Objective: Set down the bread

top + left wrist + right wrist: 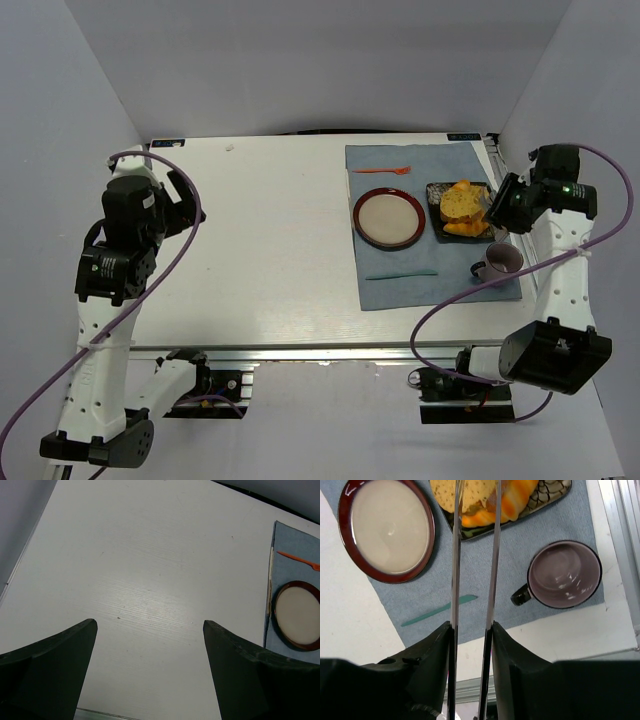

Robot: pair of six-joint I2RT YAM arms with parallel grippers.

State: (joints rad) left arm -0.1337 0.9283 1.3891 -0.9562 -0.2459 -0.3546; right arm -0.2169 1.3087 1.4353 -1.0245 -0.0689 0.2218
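Observation:
The bread (459,202) is a golden-yellow slice lying on a black patterned tray (436,190) with orange pastry pieces (517,500) beside it. My right gripper (505,203) is part open around a pair of metal tongs (456,555), held between its fingers (472,625). The two tong blades reach over the bread (475,490); their tips run off the top of the right wrist view. The red plate (389,218) with a pale centre sits empty left of the tray. My left gripper (185,195) is open and empty over bare table at the far left (150,622).
A blue cloth mat (400,290) lies under the plate, tray, an orange fork (381,171) and a teal knife (401,273). A purple mug (500,261) stands at the mat's near right corner. The table's right rail runs next to the right arm.

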